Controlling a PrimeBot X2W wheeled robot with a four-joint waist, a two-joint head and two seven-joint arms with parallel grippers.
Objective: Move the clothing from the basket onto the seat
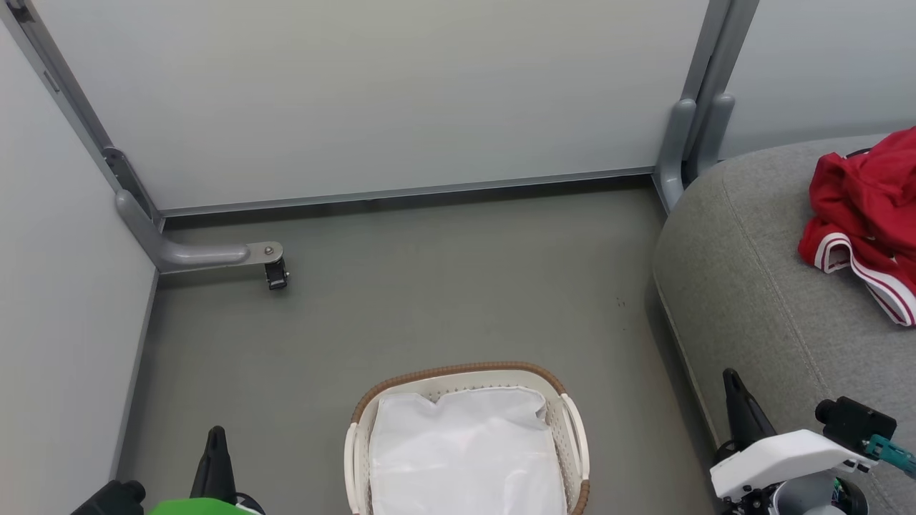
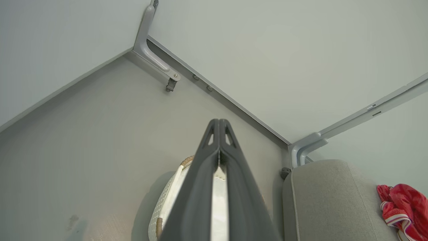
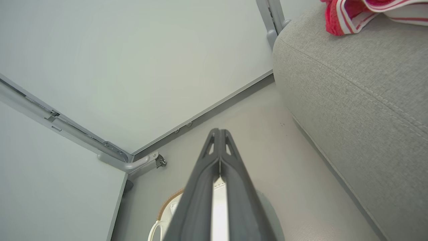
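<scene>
Basket: we note a white sheet inside.
Clothing: bunched on the seat, well apart from the basket.
Floor: open around the basket.
Left claw, right claw: fingers together, empty.

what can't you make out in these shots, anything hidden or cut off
Head view: the red garment on the seat runs off the right edge.
Head view: the basket has its near end cut by the bottom edge; the white sheet hides anything beneath it.
Left wrist view: the shut left pincer covers most of the basket.
</scene>
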